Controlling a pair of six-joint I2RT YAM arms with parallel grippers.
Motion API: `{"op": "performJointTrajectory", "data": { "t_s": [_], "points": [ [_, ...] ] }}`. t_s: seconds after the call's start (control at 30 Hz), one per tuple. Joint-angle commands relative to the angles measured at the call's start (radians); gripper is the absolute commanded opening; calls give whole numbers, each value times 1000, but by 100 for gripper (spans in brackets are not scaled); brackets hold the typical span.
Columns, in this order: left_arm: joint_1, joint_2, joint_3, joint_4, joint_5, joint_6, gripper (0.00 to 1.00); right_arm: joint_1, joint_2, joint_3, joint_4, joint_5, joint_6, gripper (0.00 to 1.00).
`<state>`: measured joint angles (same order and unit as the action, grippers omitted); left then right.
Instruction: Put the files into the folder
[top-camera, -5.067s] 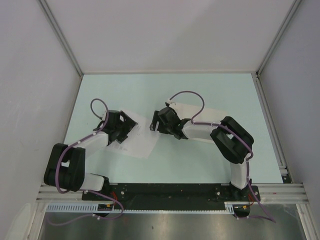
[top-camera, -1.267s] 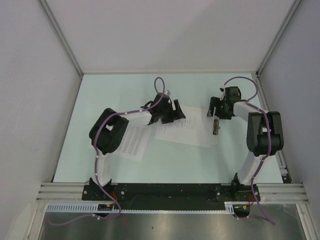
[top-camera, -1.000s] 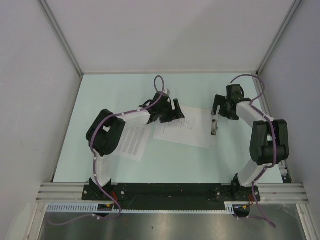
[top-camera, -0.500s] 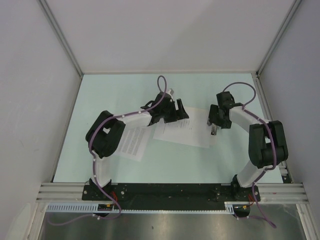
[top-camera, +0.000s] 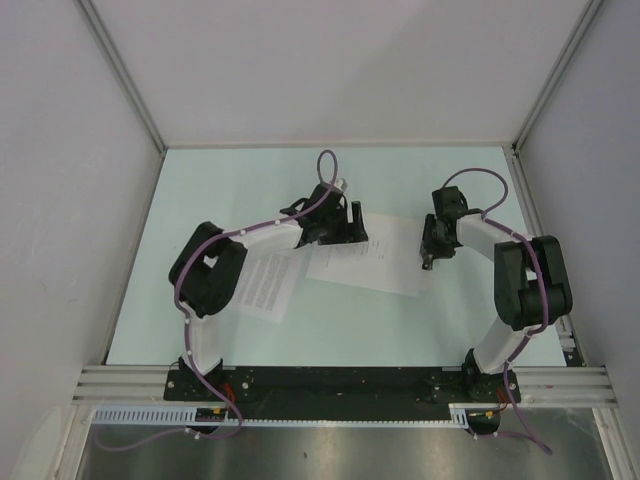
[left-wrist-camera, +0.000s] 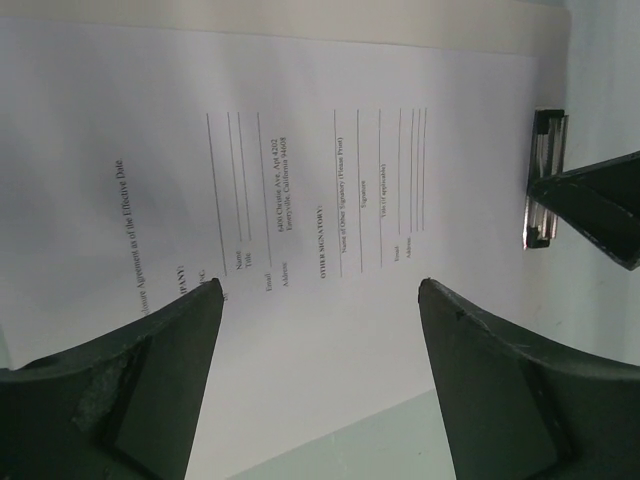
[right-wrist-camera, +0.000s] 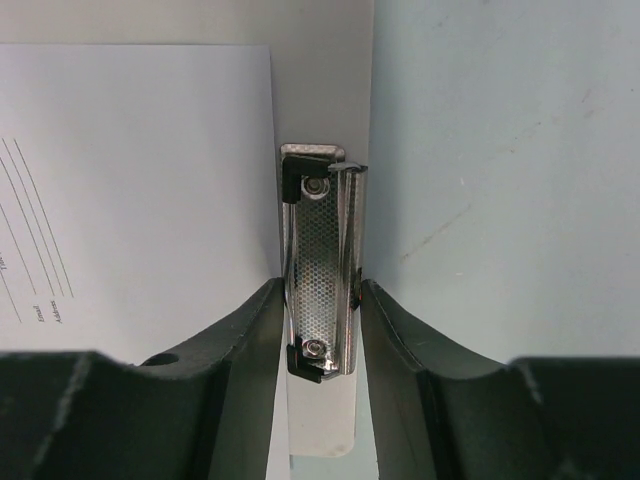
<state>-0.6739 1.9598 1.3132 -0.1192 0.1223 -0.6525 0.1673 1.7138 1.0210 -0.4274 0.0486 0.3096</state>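
The sparser printed sheet lies flat on the white folder board, whose metal clip sits at its right short edge. The densely lined sheet lies on the table to the left, partly under my left arm. My right gripper is shut on the clip, one finger against each side; it also shows in the top view. My left gripper is open and empty, just above the sparser sheet's left end. The clip shows in the left wrist view too.
The pale green table is fenced by grey walls at the back and sides. A metal rail with both arm bases runs along the near edge. My right arm's elbow stands near the right wall.
My right gripper has turned, come down over the clip and closed on it. My left gripper has shifted slightly left over the sparser sheet. Earlier still, both arms were over the left sheets.
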Motion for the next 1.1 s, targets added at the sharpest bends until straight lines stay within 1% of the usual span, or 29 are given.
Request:
{"op": "performJointTrajectory", "data": {
  "t_s": [0.0, 0.1, 0.17, 0.27, 0.33, 0.4, 0.43, 0.47, 0.5, 0.57, 0.6, 0.63, 0.67, 0.73, 0.77, 0.87, 0.9, 0.97, 1.03, 1.07],
  "points": [
    [0, -94, 52, -92, -50, 99, 85, 1, 4, -6, 24, 40, -17, 41],
    [0, -93, 58, -100, -53, 111, 84, 0, 15, -7, 33, 43, -15, 41],
    [-1, -88, 67, -135, -72, 111, 85, 1, 23, -7, 36, 46, -7, 41],
    [2, -104, 60, -155, -119, 113, 87, 6, 29, -7, 39, 46, -4, 44],
    [11, -99, 78, -184, -164, 122, 89, 6, 35, -7, 38, 51, -1, 44],
    [19, -90, 98, -226, -184, 137, 90, 6, 43, -7, 35, 53, 2, 39],
    [17, -84, 100, -227, -181, 146, 90, 8, 44, -9, 33, 51, 5, 35],
    [17, -78, 103, -232, -176, 158, 90, 6, 46, -9, 35, 48, 3, 28],
    [17, -75, 103, -234, -165, 163, 89, 8, 49, -9, 35, 46, 3, 25],
    [16, -76, 77, -191, -97, 149, 87, 8, 49, -10, 38, 39, 5, 16],
    [16, -75, 49, -148, -81, 139, 86, 5, 47, -10, 41, 28, 6, 14],
    [17, -70, 43, -142, -73, 111, 86, 5, 46, -12, 42, 20, 6, 12],
    [20, -50, 43, -140, -72, 102, 86, 6, 44, -12, 45, 14, 8, 8],
    [23, -27, 46, -137, -67, 76, 86, 5, 37, -15, 50, 0, 8, 4],
    [25, -13, 46, -129, -66, 67, 86, 5, 33, -15, 50, -6, 9, 0],
    [37, 5, 26, -105, -64, 30, 86, -17, 4, -38, 71, -38, 11, 0],
    [40, 16, 18, -100, -65, 27, 86, -26, -5, -48, 90, -93, 8, 0],
    [45, 30, 18, -97, -72, 19, 86, -54, -37, -82, 113, -133, 9, 0],
    [48, 51, 23, -93, -56, 5, 86, -83, -66, -131, 174, -248, 20, 0],
    [50, 54, 20, -86, -40, -1, 86, -121, -72, -146, 197, -335, 26, 0]
  ]
}}
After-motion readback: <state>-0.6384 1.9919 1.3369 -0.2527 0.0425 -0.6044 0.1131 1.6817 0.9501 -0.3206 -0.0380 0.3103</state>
